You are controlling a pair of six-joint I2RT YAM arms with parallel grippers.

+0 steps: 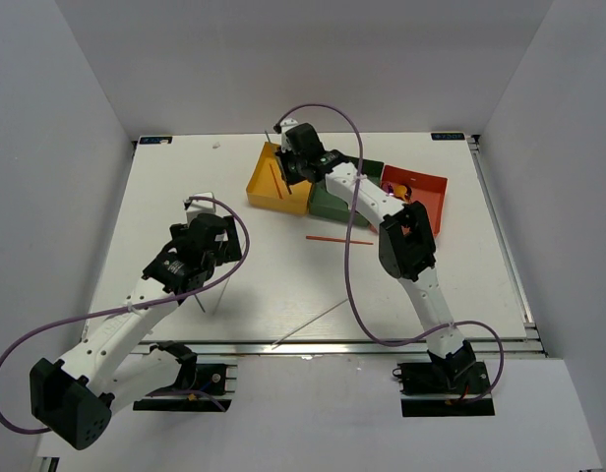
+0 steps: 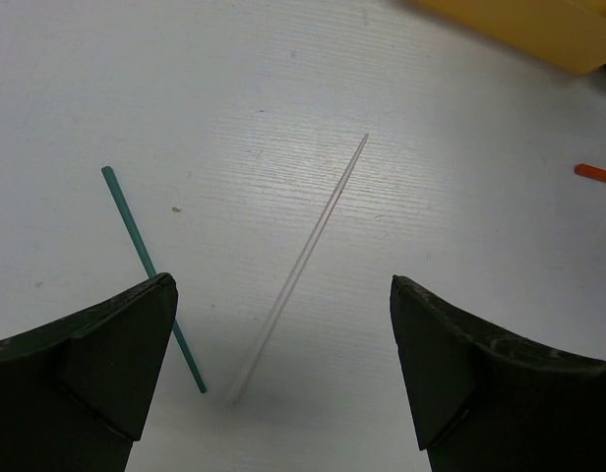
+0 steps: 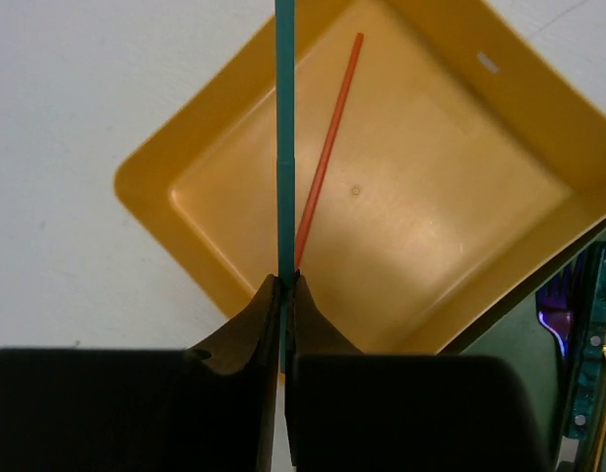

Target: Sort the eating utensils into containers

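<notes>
right gripper (image 3: 283,280) first: the two dark matte fingers are pinched together on a green chopstick (image 3: 284,147), a thin straight rod running dead ahead from the fingertips. under it and ahead of the fingers sits the yellow tray (image 3: 146,187), smooth glossy plastic, square with rounded corners and low sloped walls. one red chopstick (image 3: 328,147) lies on its floor, angled slightly to the right of the clamped one. plenty of bare tray floor to the right of the fingertips. off to the right of the fingers the dark green tray (image 3: 515,379) butts against the yellow wall, with a shiny purple fork (image 3: 556,305) inside. in the top view the red-orange tray (image 1: 428,187) sits further right again, beside the green one.

left gripper (image 2: 283,285) now: blunt black fingers spread wide apart, holding nothing, hovering over the faintly grained white table (image 2: 234,98). between the fingers lies a pale chopstick (image 2: 303,261), almost translucent, slanting away ahead and to the right. a loose green chopstick (image 2: 146,261) passes under the left fingertip, well apart from the pale one at its far end. open table all around both. a loose red chopstick (image 2: 596,174) peeks in far right, ahead of the right finger.

count: three trays, two green chopsticks, two red, two pale, one fork i can name.
</notes>
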